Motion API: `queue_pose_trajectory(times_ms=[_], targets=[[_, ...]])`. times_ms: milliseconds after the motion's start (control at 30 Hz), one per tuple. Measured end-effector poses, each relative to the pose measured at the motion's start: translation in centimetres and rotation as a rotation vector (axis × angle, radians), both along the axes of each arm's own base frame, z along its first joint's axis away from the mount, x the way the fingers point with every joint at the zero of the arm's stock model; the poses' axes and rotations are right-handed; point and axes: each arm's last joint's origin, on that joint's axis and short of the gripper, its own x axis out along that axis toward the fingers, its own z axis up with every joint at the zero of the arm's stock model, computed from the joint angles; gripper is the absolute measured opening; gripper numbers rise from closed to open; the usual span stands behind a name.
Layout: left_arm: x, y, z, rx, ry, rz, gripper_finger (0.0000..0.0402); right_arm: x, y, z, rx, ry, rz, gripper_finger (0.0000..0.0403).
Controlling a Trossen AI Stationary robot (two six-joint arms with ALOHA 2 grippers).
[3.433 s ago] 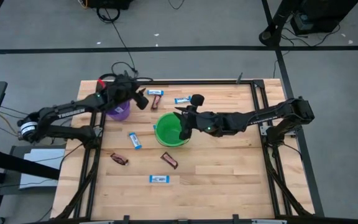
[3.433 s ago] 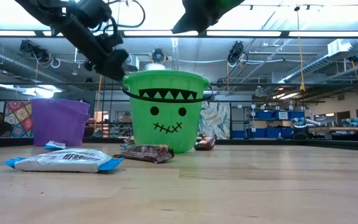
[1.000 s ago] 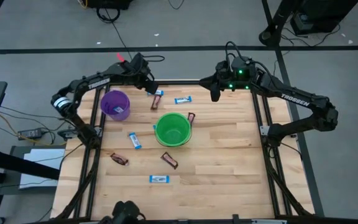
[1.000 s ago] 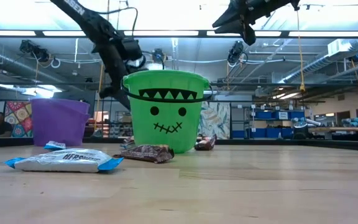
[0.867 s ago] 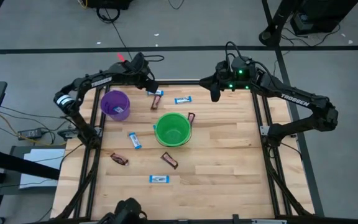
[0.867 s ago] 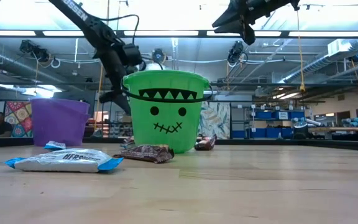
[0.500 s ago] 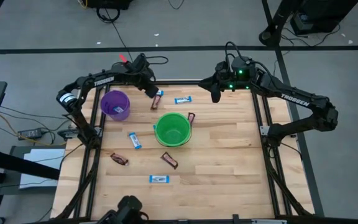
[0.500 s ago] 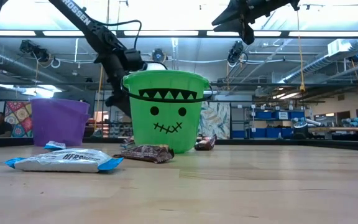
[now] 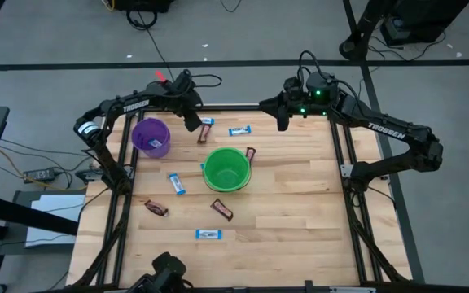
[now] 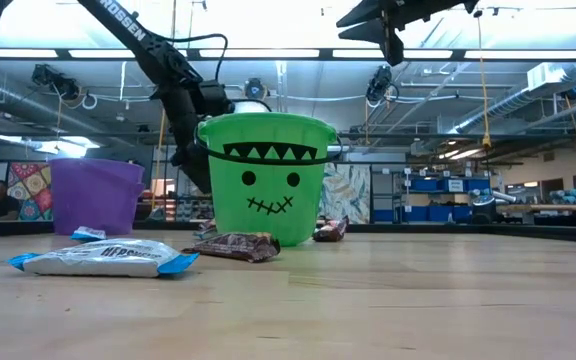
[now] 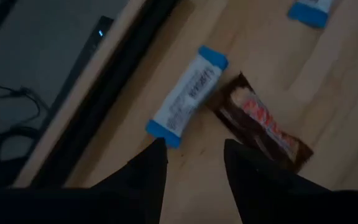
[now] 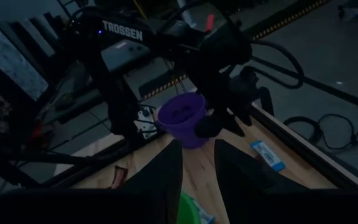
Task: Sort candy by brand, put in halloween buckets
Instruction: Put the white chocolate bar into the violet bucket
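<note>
We've got high straight down, low level at tabletop; wrists look past own fingers. All but left wrist share the purple bucket (image 9: pixel 151 137).

Robotics lab, exposed ceiling ducts (image 10: pixel 28 95), strip lights (image 10: pixel 268 53), storage shelving (image 10: pixel 438 190)

Green bucket (image 10: pixel 266 178) blocks the left gripper's (image 10: pixel 190 160) tips in low view. From above, green bucket looks empty and purple bucket (image 9: pixel 151 137) holds a blue wrapper. Right wrist view: green bucket cut off at edge, mostly behind the fingers (image 12: pixel 160 177). Left wrist view: one blue wrapper (image 11: pixel 309 11) cut by edge. Brand lettering on wrappers unreadable.
</note>
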Motion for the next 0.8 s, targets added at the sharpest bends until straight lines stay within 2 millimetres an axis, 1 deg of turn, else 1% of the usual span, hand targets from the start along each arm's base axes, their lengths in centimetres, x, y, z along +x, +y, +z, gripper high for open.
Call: queue_pose_trajectory(times_ms=[133,233,367,467,600,800], targets=[[-0.1,-0.3,-1.3,-0.059,0.085,-0.037,0.0163,0.0,0.0,0.0,0.007,-0.005,-0.002,0.0106],[0.4,-0.3,-2.1,-0.045,0.124,-0.058,0.0163,0.0,0.0,0.0,0.008,-0.005,-0.002,0.0106],[1.1,-0.2,-2.3,0.009,0.118,-0.116,0.0163,0.0,0.0,0.0,0.013,-0.006,0.001,0.0106],[1.8,0.0,-2.0,0.087,0.099,-0.169,0.0163,0.0,0.1,0.0,0.018,-0.008,0.012,0.0106],[2.1,0.5,-2.1,0.147,0.096,-0.202,0.0163,0.0,0.1,0.0,0.024,-0.010,0.014,0.0106],[1.9,0.2,-3.7,0.060,0.166,-0.215,0.0166,0.0,0.1,0.1,0.024,-0.013,0.014,0.0106]])
